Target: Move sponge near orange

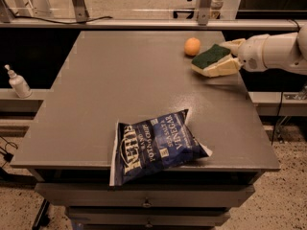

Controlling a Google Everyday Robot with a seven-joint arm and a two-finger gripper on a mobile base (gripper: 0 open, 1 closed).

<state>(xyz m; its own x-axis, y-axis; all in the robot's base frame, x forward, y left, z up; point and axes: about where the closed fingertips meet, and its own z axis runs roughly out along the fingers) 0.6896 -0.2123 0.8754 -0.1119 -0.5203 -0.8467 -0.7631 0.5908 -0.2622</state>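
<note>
The sponge (209, 57), dark green on top with pale yellow foam below, is held at the right side of the table, just right of the orange (192, 46) with a small gap between them. My gripper (222, 58) reaches in from the right edge on a white arm. It is shut on the sponge, with one finger on its far side and one on its near side. The sponge sits low over the table top; I cannot tell whether it touches the surface. The orange rests on the table at the far right.
A blue chip bag (156, 145) lies near the table's (120, 80) front edge, centre. A small pump bottle (18, 82) stands on a ledge to the left, off the table. Metal frame legs stand behind the far edge.
</note>
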